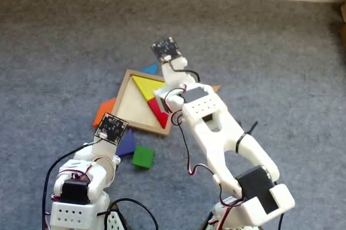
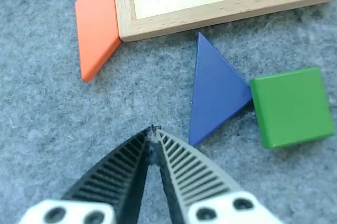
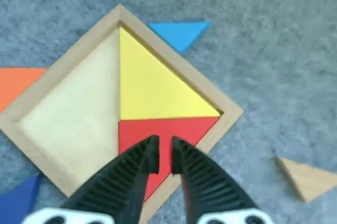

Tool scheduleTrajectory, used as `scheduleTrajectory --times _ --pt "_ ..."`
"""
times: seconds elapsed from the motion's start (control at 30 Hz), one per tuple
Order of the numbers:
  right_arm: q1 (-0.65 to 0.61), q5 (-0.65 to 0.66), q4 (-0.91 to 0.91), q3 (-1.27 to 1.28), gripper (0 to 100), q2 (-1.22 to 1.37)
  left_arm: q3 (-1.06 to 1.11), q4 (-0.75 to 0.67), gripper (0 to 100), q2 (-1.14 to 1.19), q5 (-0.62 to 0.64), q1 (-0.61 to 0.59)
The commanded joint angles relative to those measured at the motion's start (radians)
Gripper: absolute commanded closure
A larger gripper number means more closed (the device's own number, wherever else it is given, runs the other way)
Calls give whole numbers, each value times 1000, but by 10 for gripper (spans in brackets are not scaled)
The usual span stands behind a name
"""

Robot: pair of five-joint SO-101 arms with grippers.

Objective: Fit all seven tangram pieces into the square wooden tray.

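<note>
Two of the seven pieces lie in the wooden tray (image 3: 63,66): the yellow triangle (image 3: 152,84) and the red triangle (image 3: 131,132), edge to edge and filling one half of it. The other half shows bare wood.

The right gripper (image 3: 162,150) hangs over the tray, above the red triangle. Its fingers stand a slim gap apart and pinch nothing. The left gripper (image 2: 152,134) sits outside the tray, off its near rim, with its fingers pressed together and empty.

Five pieces wait on the carpet around the tray:
- The orange parallelogram (image 2: 97,24) touches one side of the tray.
- The dark blue triangle (image 2: 213,90) is just off the near rim, with the green square (image 2: 292,105) touching its corner.
- The light blue triangle (image 3: 179,32) is just beyond the far corner.
- The plain wooden triangle (image 3: 308,179) is well clear of the tray, on the right arm's side.

The filling looks to be at an early stage — two pieces seated, no piece in hand. The next move is probably a pickup. The dark blue triangle lies closest to the left gripper, which would have to spread its fingers first, then straddle the flat piece by its edges.
</note>
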Motion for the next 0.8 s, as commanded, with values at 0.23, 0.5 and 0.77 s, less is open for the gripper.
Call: scheduleTrajectory --times 0.23,0.5,0.77 --pt "-97 -58 5 41 718 -53 19 5 993 -5 6 -4" --pt "19 -126 10 33 694 -54 19 5 993 -5 6 -4" --pt "185 -227 79 -62 694 -36 19 5 993 -5 6 -4"
